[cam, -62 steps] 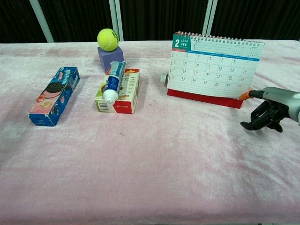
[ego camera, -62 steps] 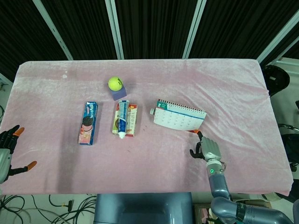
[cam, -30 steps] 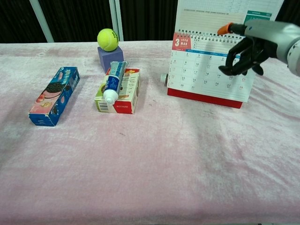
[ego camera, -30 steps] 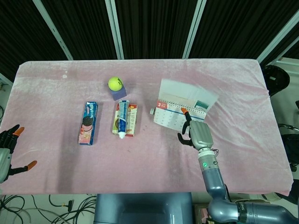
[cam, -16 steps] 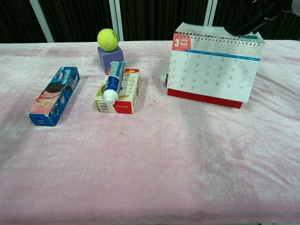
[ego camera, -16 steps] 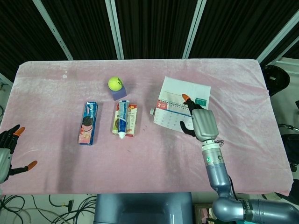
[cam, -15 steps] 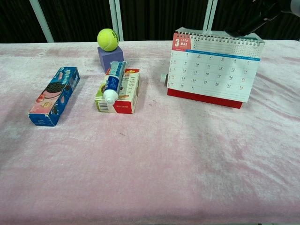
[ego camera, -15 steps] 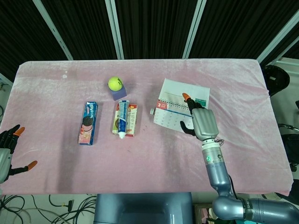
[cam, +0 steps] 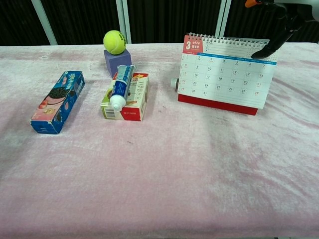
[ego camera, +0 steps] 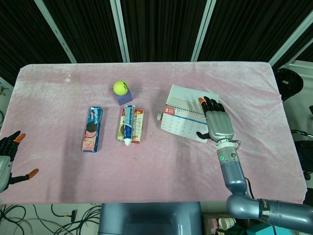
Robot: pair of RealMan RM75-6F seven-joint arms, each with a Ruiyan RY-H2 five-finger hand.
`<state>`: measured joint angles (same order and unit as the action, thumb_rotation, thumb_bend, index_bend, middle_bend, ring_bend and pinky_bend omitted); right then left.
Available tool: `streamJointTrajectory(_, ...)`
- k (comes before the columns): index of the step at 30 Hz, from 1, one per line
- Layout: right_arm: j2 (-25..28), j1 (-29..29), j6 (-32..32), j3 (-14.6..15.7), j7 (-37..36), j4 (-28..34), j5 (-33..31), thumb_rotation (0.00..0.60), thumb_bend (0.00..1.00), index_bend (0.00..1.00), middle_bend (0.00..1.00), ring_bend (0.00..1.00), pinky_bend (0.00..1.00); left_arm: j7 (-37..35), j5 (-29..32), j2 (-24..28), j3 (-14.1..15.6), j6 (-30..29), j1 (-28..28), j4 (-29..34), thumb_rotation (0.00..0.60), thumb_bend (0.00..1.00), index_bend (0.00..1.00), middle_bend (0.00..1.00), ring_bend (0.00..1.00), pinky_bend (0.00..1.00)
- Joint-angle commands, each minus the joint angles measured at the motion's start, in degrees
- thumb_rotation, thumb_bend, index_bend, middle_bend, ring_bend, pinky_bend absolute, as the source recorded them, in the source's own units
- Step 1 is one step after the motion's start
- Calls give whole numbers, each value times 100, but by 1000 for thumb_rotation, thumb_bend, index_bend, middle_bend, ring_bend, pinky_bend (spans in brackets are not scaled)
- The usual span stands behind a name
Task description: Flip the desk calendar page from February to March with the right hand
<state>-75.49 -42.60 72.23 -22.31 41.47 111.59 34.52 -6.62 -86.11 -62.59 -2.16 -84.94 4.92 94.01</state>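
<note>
The desk calendar (cam: 224, 74) stands at the right of the table with its March page facing front, a red "3" at its top left. From above, the calendar (ego camera: 182, 122) has the flipped February page lying over its back side. My right hand (ego camera: 218, 125) hovers above the calendar's right end with fingers spread and holds nothing. In the chest view the right hand (cam: 279, 20) shows at the top right corner, one dark fingertip near the calendar's upper right edge. My left hand (ego camera: 9, 159) hovers open at the table's near left edge.
A tennis ball (cam: 114, 42) sits on a purple block (cam: 117, 60). A toothpaste tube lies on a box (cam: 126, 96) left of the calendar. A blue cookie box (cam: 58, 101) lies further left. Pink cloth (cam: 174, 179) covers the table.
The February page has gone over the spiral and now lies flat behind; March shows. My right hand has let go, spread its fingers and risen above the calendar's end.
</note>
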Motion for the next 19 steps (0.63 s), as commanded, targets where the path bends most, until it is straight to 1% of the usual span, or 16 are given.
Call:
streamJointTrajectory(1,367,355,222,472,-73,264,734,600,128,0,0,0,76,8,4,6,3,8,0,0,600,0,0,0,0,0)
streamJointTrajectory(3,567,595,352,763,-170,346,1225,600,126,0,0,0,74,28,-10,10,11,11,1,1,600,0,0,0,0,0)
streamJointTrajectory(4,716,796,461,988,-285,383,1615,600,124,0,0,0,74,48,-24,11,20,13,2,2,600,0,0,0,0,0)
streamJointTrajectory(7,1019,1278,761,1475,-631,345,2422,600,121,0,0,0,73,118,-49,16,44,27,4,4,600,0,0,0,0,0)
streamJointTrajectory(10,1257,1749,1068,1918,-1067,99,3124,600,118,0,0,0,69,197,-53,21,61,44,5,16,600,0,0,0,0,0)
streamJointTrajectory(13,1413,2203,1381,2308,-1588,-311,3741,600,116,0,0,0,65,262,-71,20,62,22,1,22,600,0,0,0,0,0)
streamJointTrajectory(16,1492,2566,1664,2582,-1956,-716,4132,600,115,0,0,0,66,309,-92,14,66,-4,-6,10,600,0,0,0,0,0)
streamJointTrajectory(19,1516,2874,1908,2775,-2277,-1163,4411,600,114,0,0,0,65,357,-105,9,73,-14,-10,-8,600,0,0,0,0,0)
